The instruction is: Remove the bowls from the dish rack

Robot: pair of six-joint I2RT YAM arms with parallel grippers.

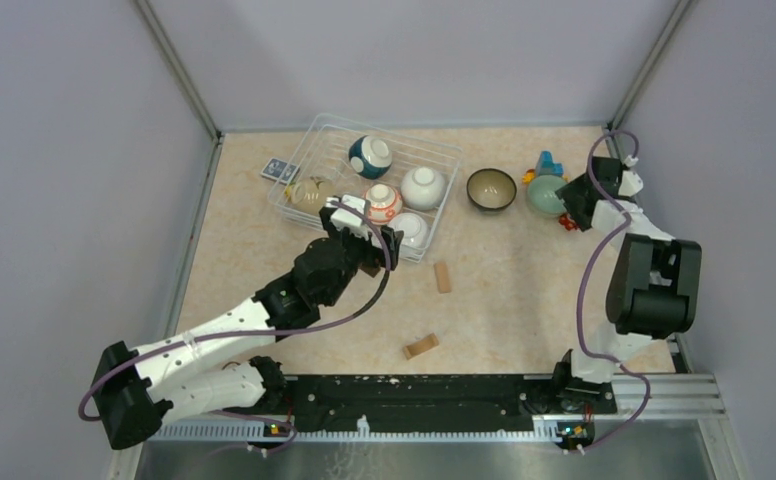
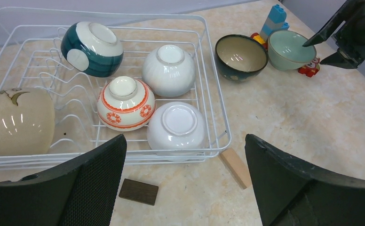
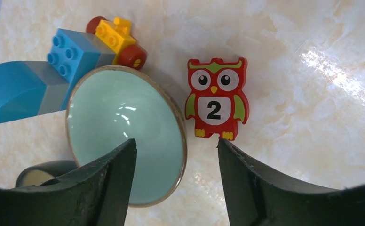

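Beige marbled tabletop [image 1: 504, 300], glossy under glare, closed in by pale lilac walls [image 1: 64, 150] with metal corner posts. White wire dish rack [image 1: 329, 150] sits just left of centre and holds five bowls: teal-and-white bowl [image 1: 370, 156], orange-patterned bowl [image 1: 383, 203], ribbed white bowl [image 1: 423, 187] and plain white bowl [image 1: 410, 230] upturned, beige bowl [image 1: 309, 192] on its side. Out on the table, upright: dark bowl [image 1: 491, 189] and pale green bowl [image 1: 544, 195].

Left gripper [image 2: 184, 141] hangs at the rack's near edge, fingers wide apart, empty. Right gripper [image 3: 176, 141] is spread across the green bowl's rim; contact unclear. Owl tile [image 3: 216, 98] and blue bricks [image 3: 30, 84] lie beside that bowl.
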